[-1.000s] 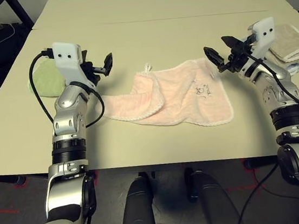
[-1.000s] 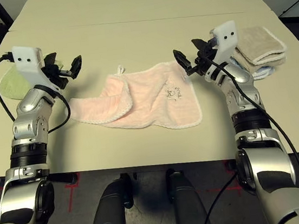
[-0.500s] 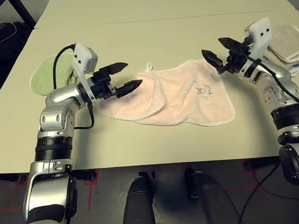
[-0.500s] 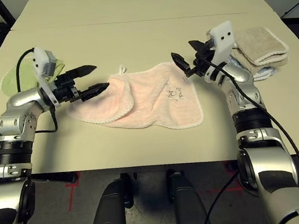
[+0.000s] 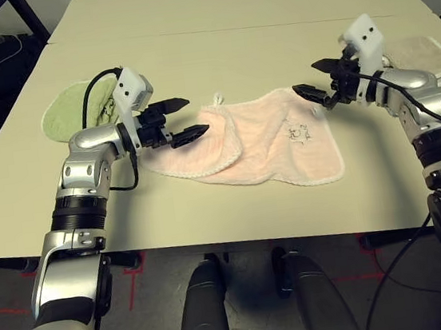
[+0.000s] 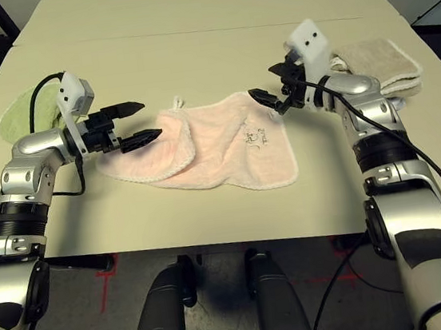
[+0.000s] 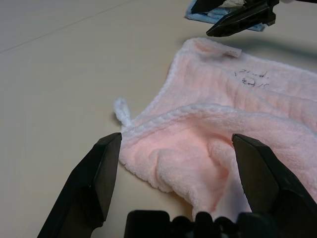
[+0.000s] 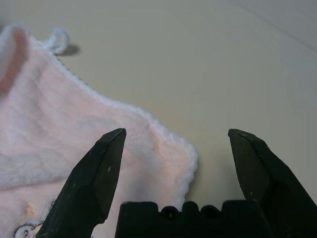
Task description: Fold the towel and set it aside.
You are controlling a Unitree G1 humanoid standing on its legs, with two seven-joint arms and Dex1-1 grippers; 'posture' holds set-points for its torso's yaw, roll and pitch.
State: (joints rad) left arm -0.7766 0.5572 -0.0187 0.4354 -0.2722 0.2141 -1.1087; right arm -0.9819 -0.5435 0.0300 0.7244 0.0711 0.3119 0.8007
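The pale pink towel [image 5: 262, 140] lies crumpled on the table's middle, its left part folded over itself, with a white loop [image 5: 217, 99] at its far edge and dark writing [image 5: 299, 132] on the right half. My left gripper [image 5: 183, 119] hovers open just over the towel's left end, nothing between its fingers. Over the towel's far right corner [image 8: 184, 151] my right gripper [image 5: 311, 80] stands open too, pointing toward the left. In the left wrist view the folded pink edge [image 7: 198, 148] sits between the black fingers [image 7: 99, 173].
A green towel [image 5: 77, 110] lies at the far left behind my left arm. A folded beige towel [image 5: 424, 55] rests on something blue at the far right. A table seam [image 5: 228, 29] runs across beyond the towels.
My left gripper swung from upright down and right to the towel's left end. The right gripper turned to point left over the far right corner. The towel's left end has stayed as it was.
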